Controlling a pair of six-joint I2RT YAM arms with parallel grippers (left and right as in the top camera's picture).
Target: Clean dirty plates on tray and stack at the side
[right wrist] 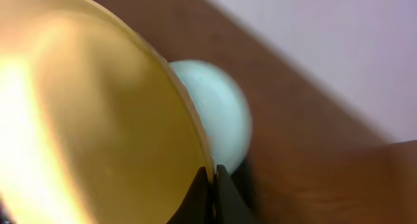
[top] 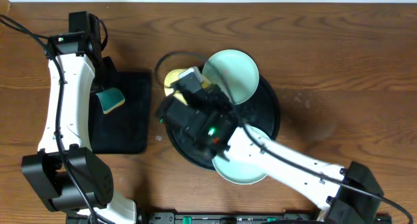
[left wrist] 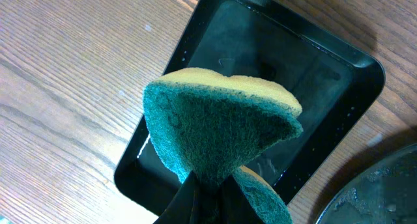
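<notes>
The yellow plate (right wrist: 98, 120) is in the right gripper (right wrist: 213, 178). The jaws are nearly closed on its rim, and the plate is tilted up on edge. From overhead only a sliver of it (top: 173, 76) shows, at the far-left edge of the tray (top: 270, 110), beside the gripper body.

The far mint plate (top: 231, 74) lies across the tray's far rim, partly over the table (top: 339, 68). In the right wrist view it (right wrist: 225, 116) shows just behind the yellow plate's edge, blurred. I cannot tell whether the two touch. The near mint plate (top: 244, 172) overhangs the tray's near rim, and the right arm (top: 293, 165) crosses above it.

To the left, well apart from the plates, the left gripper (left wrist: 208, 185) is clamped tight on a sponge (left wrist: 221, 129). The sponge is folded, green scouring side outward with a yellow layer along the top. It hangs above the small tray (left wrist: 313, 74), a black rectangular one that lies on the table just left of the round tray. A wet, speckled part of the round tray's rim (left wrist: 378, 191) shows in the corner of the left wrist view.
</notes>
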